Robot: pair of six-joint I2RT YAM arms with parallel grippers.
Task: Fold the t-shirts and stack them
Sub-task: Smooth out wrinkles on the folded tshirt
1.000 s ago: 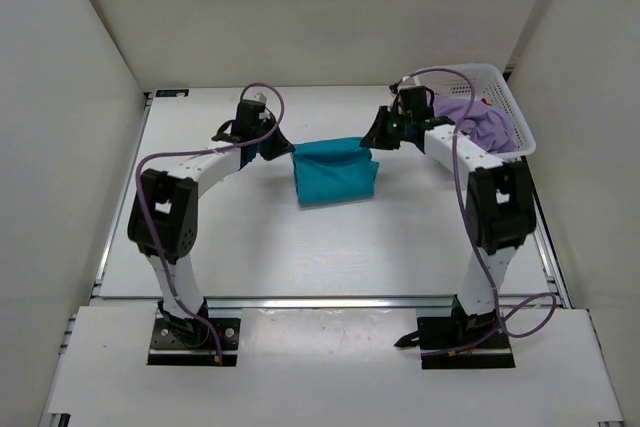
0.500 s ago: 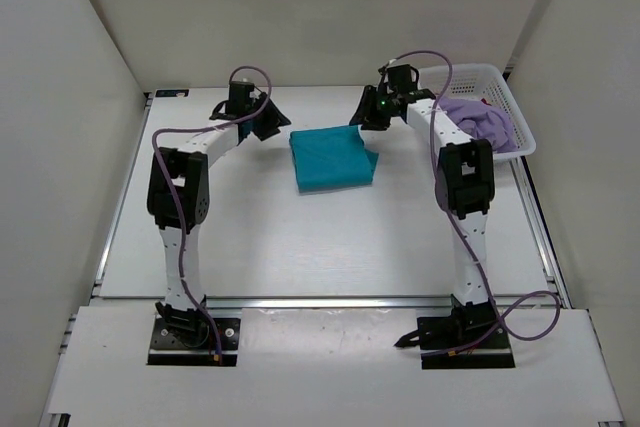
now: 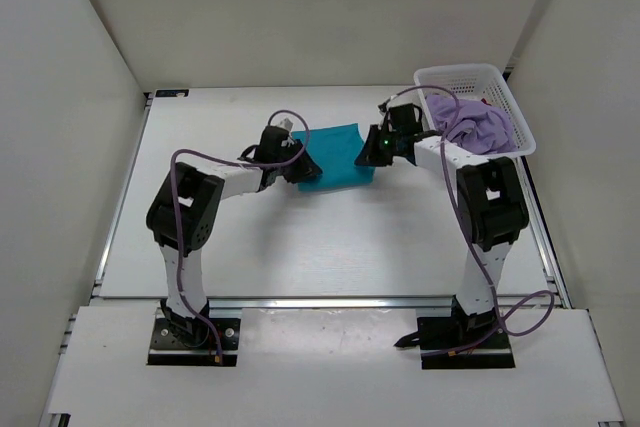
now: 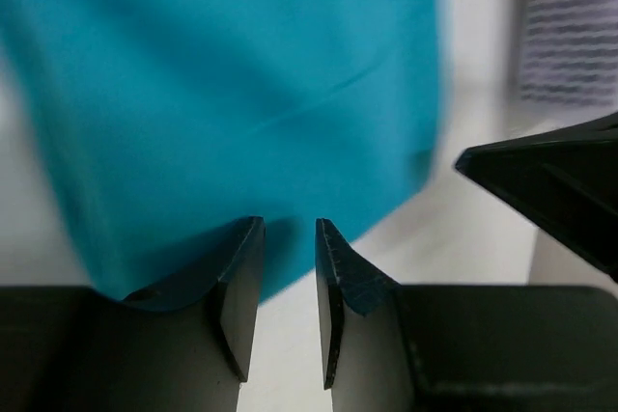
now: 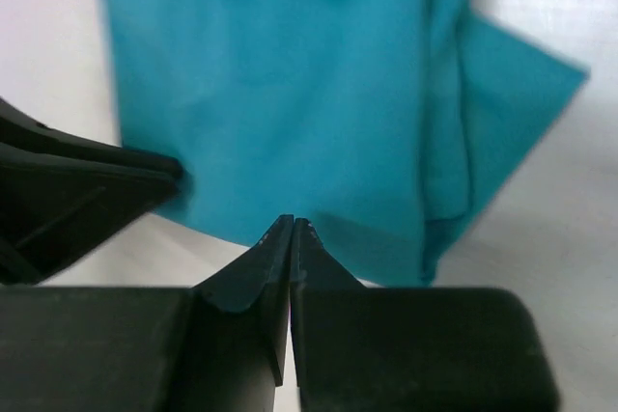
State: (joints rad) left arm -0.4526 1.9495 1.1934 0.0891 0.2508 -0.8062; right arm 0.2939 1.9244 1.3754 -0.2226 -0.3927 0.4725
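My left gripper (image 4: 288,224) has its jaws a narrow slit apart, with nothing between them that I can see. Its tips sit right at the edge of the teal t-shirt (image 4: 241,94), and the fabric spreads out beyond them. The dark wedge at the right of the left wrist view is the other arm's finger.

My right gripper (image 5: 292,222) has its jaws pressed together, tips meeting. They sit at the near edge of the same shirt. I can't tell if any cloth is caught between them.

From the top view, the left gripper (image 3: 300,162) is at the shirt's left side and the right gripper (image 3: 372,152) is at its right side. Both are low over the table (image 3: 330,237) and face each other across the shirt.

The teal t-shirt (image 3: 335,152) lies folded into a rough rectangle, flat on the table, toward the far middle. In the right wrist view a fold line runs down its right part and one corner sticks out past it.

The lavender t-shirt (image 3: 478,125) is bunched up in the white mesh basket (image 3: 465,72) at the far right of the table, just beside the right arm. The cloth lies inside the basket's near rim.

The table is white, with metal rails along its edges. Plain white panels close in the left, right and back sides.
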